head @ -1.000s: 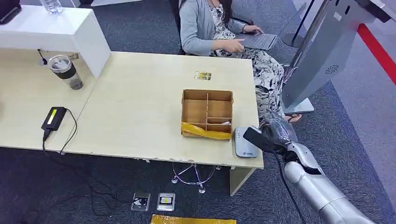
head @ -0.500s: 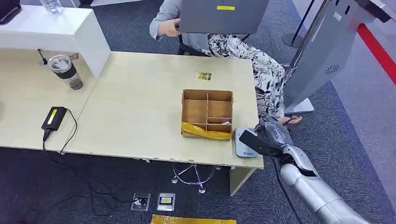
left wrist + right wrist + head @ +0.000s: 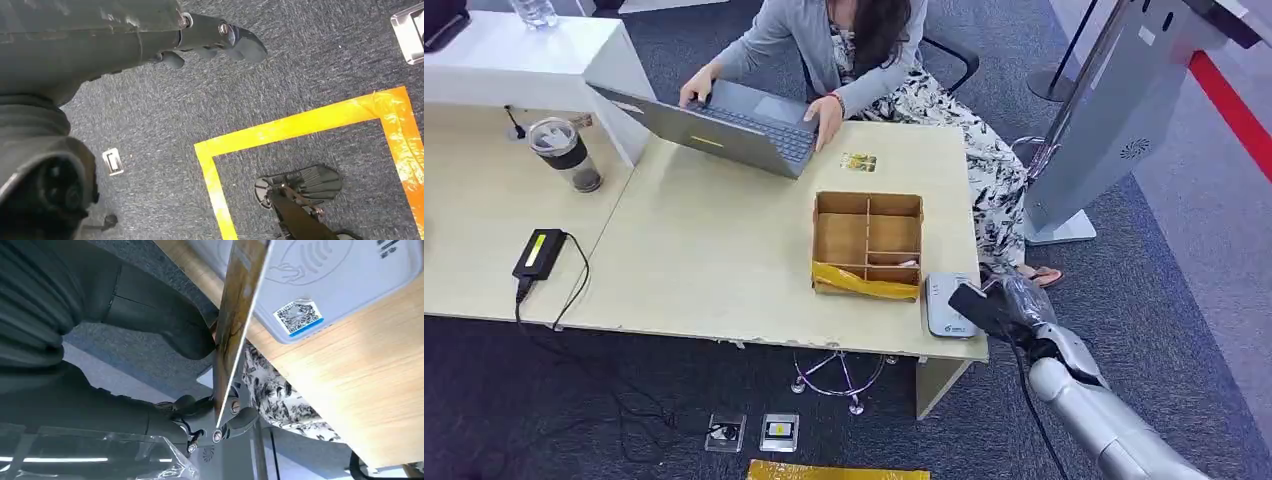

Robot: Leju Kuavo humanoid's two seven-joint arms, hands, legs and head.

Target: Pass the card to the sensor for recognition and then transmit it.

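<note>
Right robot hand (image 3: 1014, 305) pinches card (image 3: 235, 325) between thumb and fingers; wrist view shows the card edge-on, its face unreadable, held over the near-right corner of the surface (image 3: 724, 240), above the grey sensor (image 3: 946, 303). Contact with the sensor cannot be told. Left robot hand (image 3: 150, 30) hangs over carpet, fingers loosely apart, holding nothing. Divided wooden box (image 3: 868, 243) sits just beside the sensor. Beyond, a person sets down an open laptop (image 3: 724, 125) at the far edge.
</note>
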